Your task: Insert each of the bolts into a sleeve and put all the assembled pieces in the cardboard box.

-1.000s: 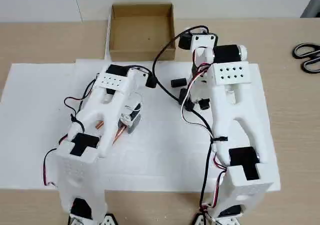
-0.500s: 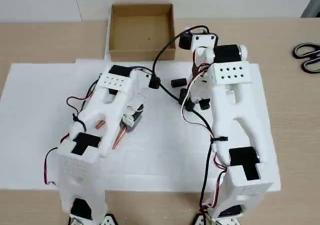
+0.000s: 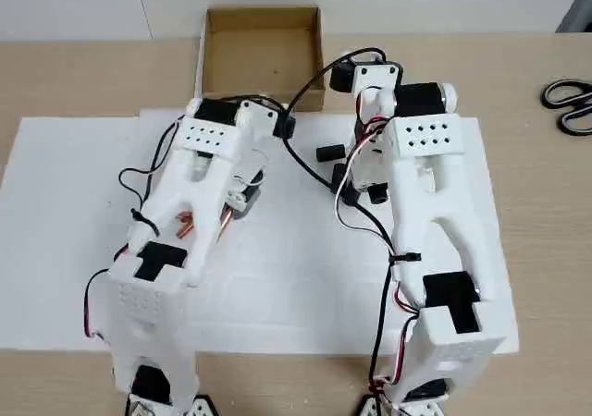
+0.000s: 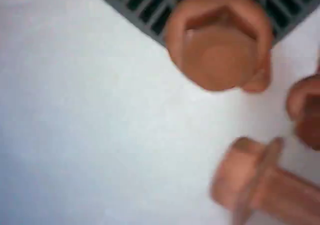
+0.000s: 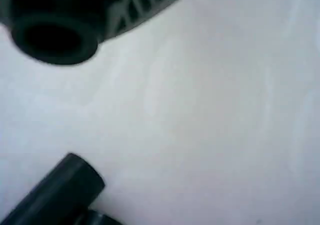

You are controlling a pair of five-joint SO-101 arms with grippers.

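Observation:
In the left wrist view a copper bolt sits head-on against the grey ribbed jaw, and my left gripper is shut on it just above the white sheet. Two more copper bolts lie on the sheet close by, one showing from above as a bolt beside the left arm. My right gripper is shut on a black sleeve, seen end-on. Another black sleeve lies next to it. Loose sleeves rest near the right arm. The cardboard box stands open at the back.
The white foam sheet covers the middle of the wooden table. Scissors lie at the far right edge. Black and red cables loop between the two arms, in front of the box.
The left arm has swung back toward the box, and its gripper has moved farther from the front edge. The right arm has kept still.

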